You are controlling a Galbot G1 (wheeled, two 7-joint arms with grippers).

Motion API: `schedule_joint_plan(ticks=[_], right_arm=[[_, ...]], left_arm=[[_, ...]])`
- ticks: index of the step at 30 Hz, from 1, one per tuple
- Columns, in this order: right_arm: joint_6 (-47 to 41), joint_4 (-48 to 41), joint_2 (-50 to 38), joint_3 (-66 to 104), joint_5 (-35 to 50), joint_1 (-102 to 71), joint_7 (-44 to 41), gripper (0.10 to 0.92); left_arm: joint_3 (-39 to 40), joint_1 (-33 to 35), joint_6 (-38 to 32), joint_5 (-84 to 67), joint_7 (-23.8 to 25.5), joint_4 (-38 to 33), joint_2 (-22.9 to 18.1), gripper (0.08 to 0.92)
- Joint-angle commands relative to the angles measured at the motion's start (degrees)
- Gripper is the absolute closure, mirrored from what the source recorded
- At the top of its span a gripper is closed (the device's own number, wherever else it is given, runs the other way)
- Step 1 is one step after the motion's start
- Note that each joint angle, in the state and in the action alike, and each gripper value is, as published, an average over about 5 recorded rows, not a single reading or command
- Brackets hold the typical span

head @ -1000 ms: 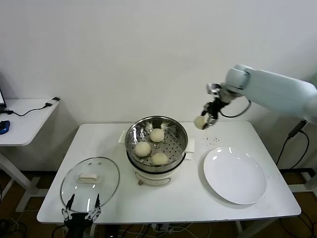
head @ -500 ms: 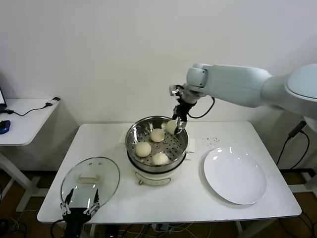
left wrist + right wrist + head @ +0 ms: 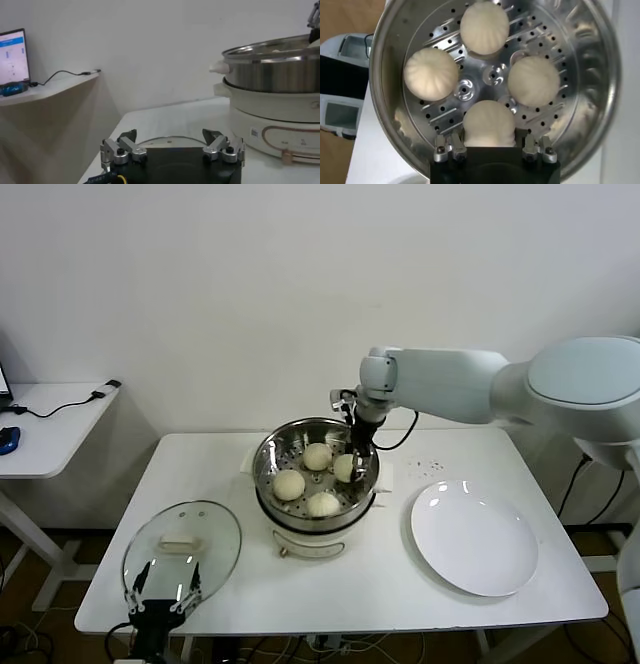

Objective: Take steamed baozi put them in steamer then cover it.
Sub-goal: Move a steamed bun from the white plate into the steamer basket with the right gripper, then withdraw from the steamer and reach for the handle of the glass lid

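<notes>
Steel walls of the steamer (image 3: pixel 316 474) surround the perforated tray, where three baozi (image 3: pixel 484 27) lie spaced apart so a fourth fits the remaining gap. I hold the right pincer (image 3: pixel 489 148) inside the pot, pinching the fourth baozi (image 3: pixel 489 125) between its fingers just above or on the tray; I cannot tell whether it touches. The grip sits on the bun's sides, which I judge keeps the domed top unmarked. The white plate (image 3: pixel 475 536) lies bare on the bench (image 3: pixel 400 604) to the right of the steamer. The cover (image 3: pixel 182 549) lies flat near the front left bench edge, handle up, ready for pickup. I keep the left pincer (image 3: pixel 172 150) low just beside it, fingers spread wide, which I judge places it for the covering step once the bun is released.
</notes>
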Motion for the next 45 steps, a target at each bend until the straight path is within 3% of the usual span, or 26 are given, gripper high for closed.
schedule_joint_plan(ticks=[1, 5, 11, 21, 26, 34, 39, 45], right_arm=[[-0.2, -0.21, 0.98, -0.78, -0.4, -2.28, 0.74, 0.379], [-0.24, 0.17, 0.5, -0.36, -0.31, -1.78, 0.9, 0.349], [-0.13, 1.81, -0.79, 0.54, 0.21, 0.25, 0.41, 0.22], [2.03, 5.73, -7.36, 3.24, 2.16, 6.56, 0.31, 0.203], [12.04, 6.7, -15.04, 5.86, 3.91, 7.55, 2.65, 0.203], [22.05, 17.8, -32.19, 18.69, 8.02, -1.54, 20.57, 0.203], [25.25, 23.31, -41.07, 36.86, 6.61, -18.58, 32.23, 0.203], [26.86, 26.33, -45.95, 61.04, 2.21, -41.18, 38.23, 0.203]], left_arm=[[0.21, -1.23, 0.23, 0.04, 0.14, 0.94, 0.05, 0.177], [0.31, -1.57, 0.34, 0.07, 0.12, 1.03, 0.04, 0.177], [0.65, -1.98, 0.45, 0.18, 0.06, 1.21, -0.11, 0.177], [0.59, -2.2, 0.46, 0.78, 0.06, 0.94, -0.32, 0.177], [0.48, -2.9, -0.41, 3.19, -0.41, 1.65, -0.8, 0.177], [0.07, -2.36, -1.44, 4.4, -0.24, 1.35, -0.93, 0.177], [-0.48, -2.01, -1.22, 4.56, -0.08, 0.29, -1.0, 0.177], [-0.59, -1.49, -0.74, 5.88, -0.04, -1.54, -1.61, 0.177]])
